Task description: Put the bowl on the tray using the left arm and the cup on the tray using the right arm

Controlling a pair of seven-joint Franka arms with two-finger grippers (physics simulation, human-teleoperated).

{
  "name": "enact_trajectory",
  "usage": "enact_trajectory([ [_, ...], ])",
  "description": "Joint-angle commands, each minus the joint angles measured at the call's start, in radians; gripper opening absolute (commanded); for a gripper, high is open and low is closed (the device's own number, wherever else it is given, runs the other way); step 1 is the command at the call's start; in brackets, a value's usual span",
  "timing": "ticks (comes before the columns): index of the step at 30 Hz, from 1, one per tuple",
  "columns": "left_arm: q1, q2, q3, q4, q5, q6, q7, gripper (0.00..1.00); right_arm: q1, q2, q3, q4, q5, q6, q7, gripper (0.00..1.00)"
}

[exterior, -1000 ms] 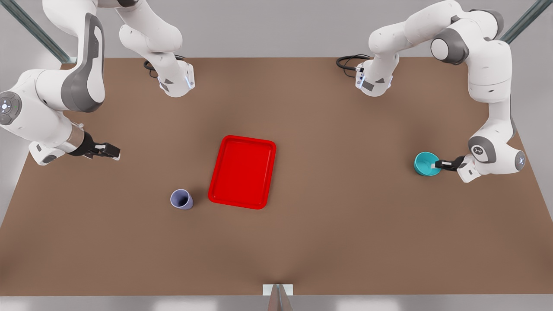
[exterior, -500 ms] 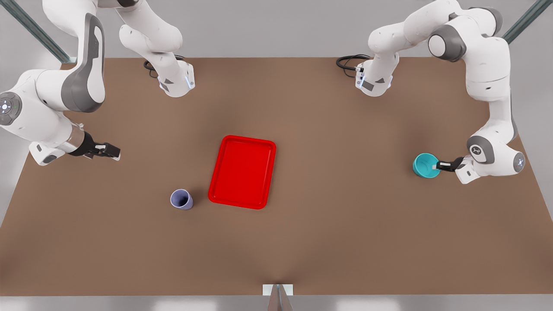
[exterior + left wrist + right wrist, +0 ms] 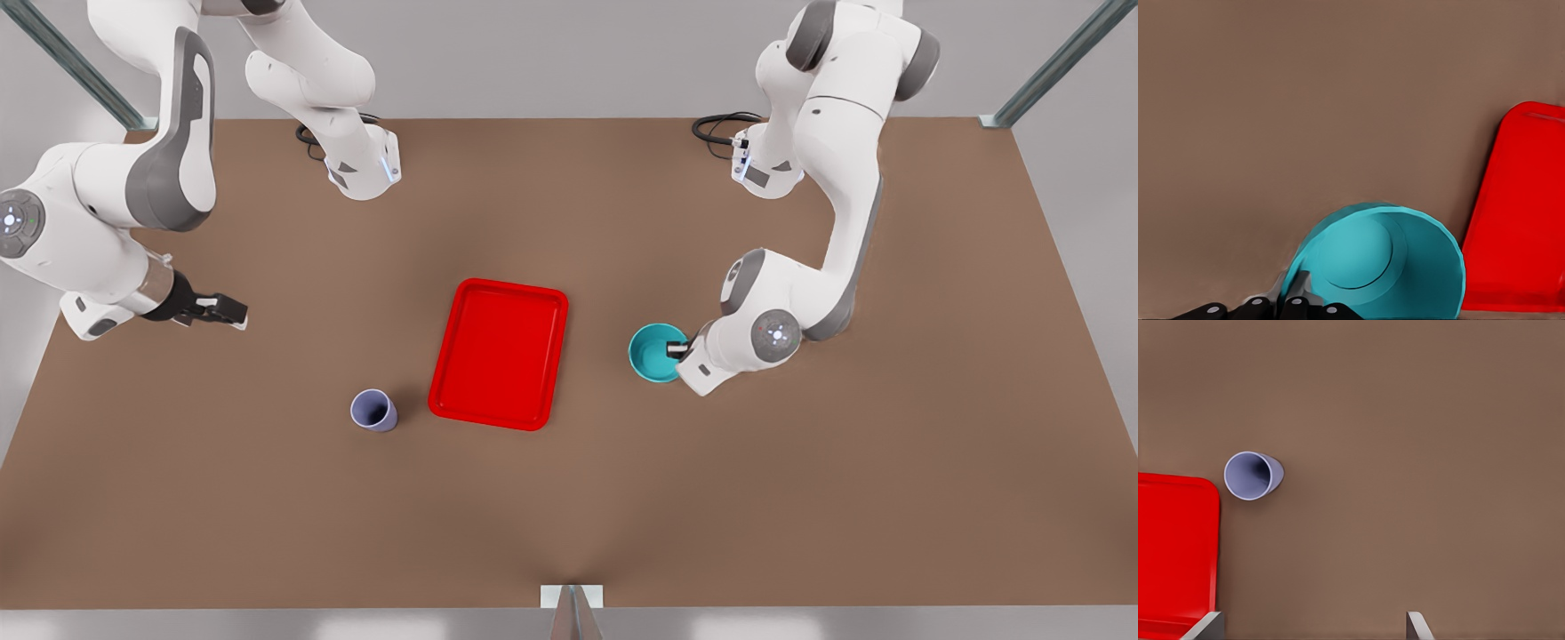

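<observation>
Clamped on the rim of the bowl (image 3: 656, 353), my left gripper (image 3: 680, 349) has one finger inside the wall and one outside, which lets me carry the bowl by its edge. In the left wrist view the black fingers (image 3: 1293, 308) pinch the near side of the bowl (image 3: 1378, 263), with the tray (image 3: 1521, 220) just beyond it. From the front view the bowl hangs just off the tray's (image 3: 499, 354) right edge, not over it yet, so I judge the carry is most of the way done and what remains is to bring it across the low rim and set it down flat.

My right gripper (image 3: 229, 310) waits well to the front view's left, far from the tray, its fingers spread and holding nothing; the two fingertips (image 3: 1205, 627) frame the table (image 3: 1405, 420) in its wrist view. The cup (image 3: 373, 411) stands upright on the table just left of the tray's near corner, untouched, and I see it again from the right wrist (image 3: 1253, 475).
</observation>
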Motion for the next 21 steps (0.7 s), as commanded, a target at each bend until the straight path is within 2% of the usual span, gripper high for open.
enact_trajectory([
  [1,-0.022,0.004,0.0,0.002,-0.08,0.005,-0.047,0.21,-0.001,0.0,0.0,0.0,0.0,-0.001,0.0,1.0],
  [4,-0.15,0.097,0.0,0.137,-0.082,0.001,-0.302,0.21,-0.001,0.0,0.0,0.0,0.0,0.001,0.0,1.0],
  [6,-0.167,0.18,-0.001,0.252,-0.116,0.014,-0.418,0.21,-0.001,0.0,0.0,0.002,0.0,0.001,0.0,1.0],
  [10,-0.232,0.239,-0.001,0.298,-0.191,0.107,-0.498,0.21,-0.001,0.001,0.0,0.002,0.0,0.002,0.0,1.0],
  [16,-0.332,0.298,0.0,0.312,-0.189,0.141,-0.497,0.21,-0.001,0.001,0.0,0.002,0.0,0.002,0.0,1.0],
  [21,-0.358,0.335,0.0,0.312,-0.185,0.19,-0.493,0.21,-0.001,0.001,0.0,0.002,0.0,0.001,0.0,1.0],
])
